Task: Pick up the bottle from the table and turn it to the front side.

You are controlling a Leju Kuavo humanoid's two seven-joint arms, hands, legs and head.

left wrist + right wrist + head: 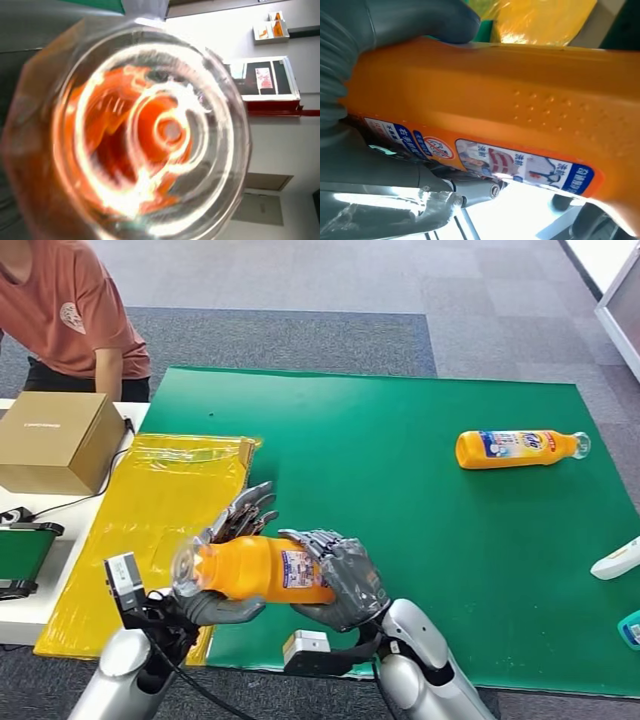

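Green matting covers the counter (453, 540); above its near edge the right hand clasps the bottle sideways, left hand (226, 560) open around its cap end. Wrist views: cap end-on, label skewed (rotate slowly, regripping alternately).

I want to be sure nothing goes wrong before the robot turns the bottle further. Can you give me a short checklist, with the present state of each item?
1. Left robot hand holds the held bottle near its clear cap: not yet; the hand is open around it.
2. Right robot hand holds the bottle's base end: ok.
3. Bottle lifted off the green mat, lying roughly level: ok.
4. Front side facing up: cannot tell; a label shows by the right robot hand, but which face it is stays unclear.
5. Second bottle lies far off on the mat, away from both hands: ok.
6. Person stays behind the cardboard box, away from the hands: ok.
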